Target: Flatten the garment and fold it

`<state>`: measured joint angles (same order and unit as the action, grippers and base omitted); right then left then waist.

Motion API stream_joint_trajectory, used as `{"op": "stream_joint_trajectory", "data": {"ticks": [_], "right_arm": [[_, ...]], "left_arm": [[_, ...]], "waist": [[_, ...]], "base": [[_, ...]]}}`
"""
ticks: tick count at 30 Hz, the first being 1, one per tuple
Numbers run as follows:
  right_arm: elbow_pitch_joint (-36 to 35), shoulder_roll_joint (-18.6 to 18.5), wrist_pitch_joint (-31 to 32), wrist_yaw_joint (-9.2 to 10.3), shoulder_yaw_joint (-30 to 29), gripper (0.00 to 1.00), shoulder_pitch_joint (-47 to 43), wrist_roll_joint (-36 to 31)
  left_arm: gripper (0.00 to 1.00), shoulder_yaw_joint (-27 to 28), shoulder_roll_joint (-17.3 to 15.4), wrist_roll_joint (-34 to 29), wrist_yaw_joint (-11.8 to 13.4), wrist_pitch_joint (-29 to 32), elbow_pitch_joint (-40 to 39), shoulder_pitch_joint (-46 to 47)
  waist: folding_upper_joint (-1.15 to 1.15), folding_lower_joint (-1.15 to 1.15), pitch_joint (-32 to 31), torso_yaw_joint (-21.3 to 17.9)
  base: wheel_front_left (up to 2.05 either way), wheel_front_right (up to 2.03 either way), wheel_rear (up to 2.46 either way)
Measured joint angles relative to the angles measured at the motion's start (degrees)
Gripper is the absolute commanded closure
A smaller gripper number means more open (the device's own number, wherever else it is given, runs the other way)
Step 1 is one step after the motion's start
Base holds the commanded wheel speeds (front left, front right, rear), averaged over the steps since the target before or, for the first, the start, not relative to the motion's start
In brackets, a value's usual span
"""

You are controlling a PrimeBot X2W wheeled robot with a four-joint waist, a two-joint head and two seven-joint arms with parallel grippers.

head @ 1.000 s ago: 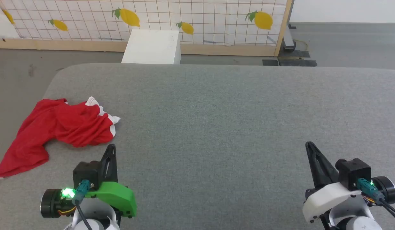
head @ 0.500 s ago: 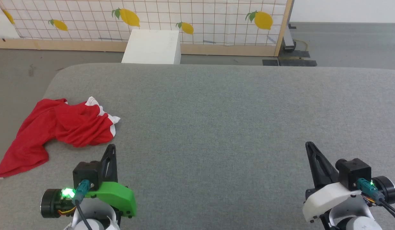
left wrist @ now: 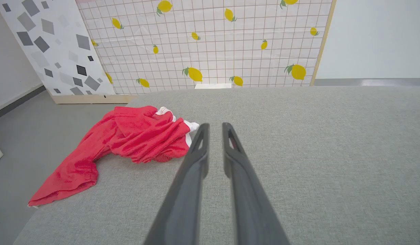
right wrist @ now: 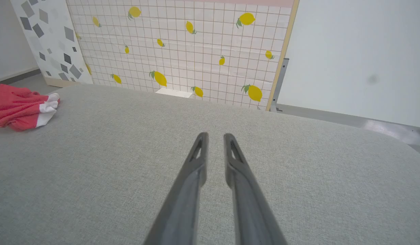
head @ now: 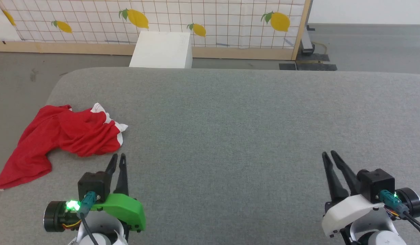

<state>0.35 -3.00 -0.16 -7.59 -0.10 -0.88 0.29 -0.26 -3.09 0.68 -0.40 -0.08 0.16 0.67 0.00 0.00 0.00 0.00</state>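
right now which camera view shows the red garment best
The left wrist view: the garment lies whole and largest, crumpled, white trim showing. The head view shows it whole from above, smaller. The right wrist view cuts it off at its left edge.

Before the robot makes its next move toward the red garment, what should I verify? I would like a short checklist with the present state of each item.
1. Garment lies on the grey table: ok, near its left edge; one end seems to droop over that edge.
2. Garment flat: not ok, it is bunched.
3. Left gripper free: ok, slightly open, empty, close beside the garment but apart from it.
4. Right gripper free: ok, slightly open, empty, far from the garment.
5. Which side of the garment faces up: cannot tell, the folds hide it.
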Motion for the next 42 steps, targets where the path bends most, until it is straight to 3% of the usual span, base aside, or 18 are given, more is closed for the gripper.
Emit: {"op": "stream_joint_trajectory", "data": {"ticks": [11,20,32,34,42], "right_arm": [[0.62,-0.01,-0.79,-0.01,-0.16,0.00,0.00,0.14],[1.25,-0.01,-1.71,-0.01,-0.21,0.00,0.02,0.29],[2.54,-0.01,-3.11,-0.01,-0.16,0.00,0.23,1.27],[3.04,0.00,-3.90,0.00,-0.16,0.00,0.92,1.40],[3.96,0.00,-4.81,0.00,-0.22,0.00,0.99,1.82]], "left_arm": [[0.00,-0.78,0.00,0.85,0.55,-1.13,1.12,0.07],[0.00,-1.22,-0.12,1.40,1.62,-2.41,2.02,0.13],[0.00,-1.64,-0.68,2.45,3.01,-3.88,2.75,0.14],[0.00,-1.71,-0.99,3.32,3.57,-4.65,2.82,0.14],[0.00,-1.83,-1.43,4.45,4.53,-5.57,3.05,0.14]], "waist": [[0.00,0.00,0.01,1.10],[0.00,0.00,-0.01,4.46],[0.00,0.00,-0.28,10.76],[0.00,0.00,-0.29,13.22],[0.00,0.00,-0.26,16.16]], "base": [[0.00,0.00,0.00],[0.00,0.00,0.00],[0.00,0.00,0.00],[0.00,0.00,0.00],[0.00,0.00,0.00]]}}
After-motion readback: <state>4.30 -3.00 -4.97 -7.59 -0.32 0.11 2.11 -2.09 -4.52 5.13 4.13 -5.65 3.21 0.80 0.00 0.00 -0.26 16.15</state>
